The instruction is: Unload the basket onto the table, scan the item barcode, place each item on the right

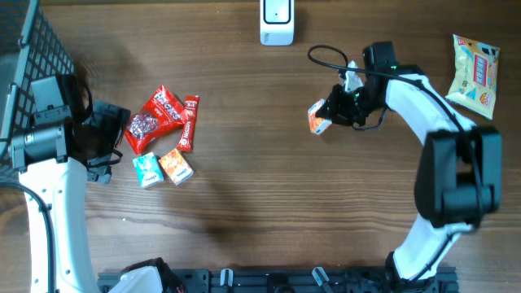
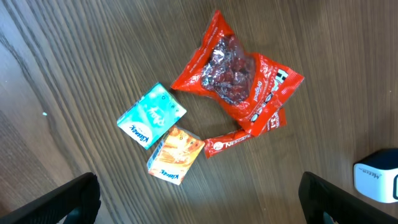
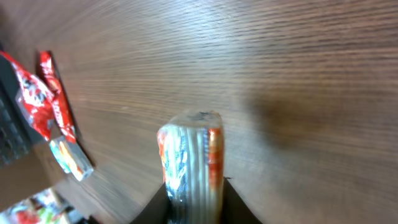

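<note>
My right gripper (image 1: 332,111) is shut on a small orange and white packet (image 1: 318,119) and holds it over the table's centre right. In the right wrist view the packet (image 3: 189,158) stands edge-on between the dark fingers (image 3: 239,208), both touching its sides; no barcode shows. A white scanner (image 1: 277,23) stands at the table's far edge, also at the right border of the left wrist view (image 2: 378,180). My left gripper (image 1: 110,134) is open at the far left, its fingers (image 2: 62,202) wide apart with bare wood between them.
Beside the left gripper lie a red candy bag (image 1: 155,120), a red bar (image 1: 189,122), a teal tissue pack (image 1: 147,169) and an orange tissue pack (image 1: 177,166). A yellow snack bag (image 1: 475,73) lies at the far right. A black wire basket (image 1: 32,41) fills the top left corner.
</note>
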### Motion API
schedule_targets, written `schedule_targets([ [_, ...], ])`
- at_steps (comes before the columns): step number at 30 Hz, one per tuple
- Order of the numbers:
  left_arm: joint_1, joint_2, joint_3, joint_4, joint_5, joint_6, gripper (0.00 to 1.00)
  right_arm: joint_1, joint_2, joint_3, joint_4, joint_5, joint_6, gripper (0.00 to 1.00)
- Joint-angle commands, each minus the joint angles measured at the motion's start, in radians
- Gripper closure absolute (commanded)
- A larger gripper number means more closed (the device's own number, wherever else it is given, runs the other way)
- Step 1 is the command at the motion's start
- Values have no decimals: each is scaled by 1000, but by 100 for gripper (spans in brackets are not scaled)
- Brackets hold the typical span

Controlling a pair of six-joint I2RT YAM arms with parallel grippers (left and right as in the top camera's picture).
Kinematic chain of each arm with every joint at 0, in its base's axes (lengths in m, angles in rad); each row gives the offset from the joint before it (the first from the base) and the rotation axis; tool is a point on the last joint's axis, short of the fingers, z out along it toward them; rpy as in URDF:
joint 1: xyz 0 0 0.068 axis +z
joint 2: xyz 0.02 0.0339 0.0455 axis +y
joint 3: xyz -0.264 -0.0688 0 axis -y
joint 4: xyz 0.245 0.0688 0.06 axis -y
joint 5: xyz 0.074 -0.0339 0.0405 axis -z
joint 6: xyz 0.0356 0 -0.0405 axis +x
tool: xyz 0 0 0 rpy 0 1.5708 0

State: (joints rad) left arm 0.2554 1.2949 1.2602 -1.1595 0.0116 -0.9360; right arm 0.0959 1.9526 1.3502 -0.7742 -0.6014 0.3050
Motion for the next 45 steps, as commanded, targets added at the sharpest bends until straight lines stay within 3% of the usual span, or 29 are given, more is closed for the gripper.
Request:
schedule_targets([
  [1, 5, 1, 3, 0, -14, 13, 0, 31, -132, 5, -36, 149, -16, 50],
  [11, 5, 1, 3, -1, -14, 13, 0, 116, -155, 4, -121, 341, -16, 48],
  [14, 5, 1, 3, -1, -14, 13, 0, 130, -155, 4, -129, 404, -7, 40],
  [18, 5, 1, 3, -2, -14, 13, 0, 110, -156, 4, -166, 489, 137, 42],
  [25, 5, 1, 3, -1, -14, 13, 0, -56, -156, 4, -174, 266, 192, 42],
  [27, 5, 1, 3, -1, -14, 13, 0, -103, -156, 4, -180, 249, 191, 33],
  [29, 5, 1, 3, -1, -14, 13, 0, -134, -156, 0, -181, 274, 185, 16],
  [31, 5, 1, 3, -1, -14, 13, 0, -149, -156, -10, -181, 289, 185, 11],
  [32, 5, 1, 3, 0, -14, 13, 0, -153, -156, -23, -181, 289, 195, 1],
  [41, 5, 1, 3, -2, -14, 13, 0, -121, -156, -134, -127, 251, 267, 1],
  [45, 5, 1, 3, -1, -14, 13, 0, -121, -156, -255, 21, 26, 277, 1],
])
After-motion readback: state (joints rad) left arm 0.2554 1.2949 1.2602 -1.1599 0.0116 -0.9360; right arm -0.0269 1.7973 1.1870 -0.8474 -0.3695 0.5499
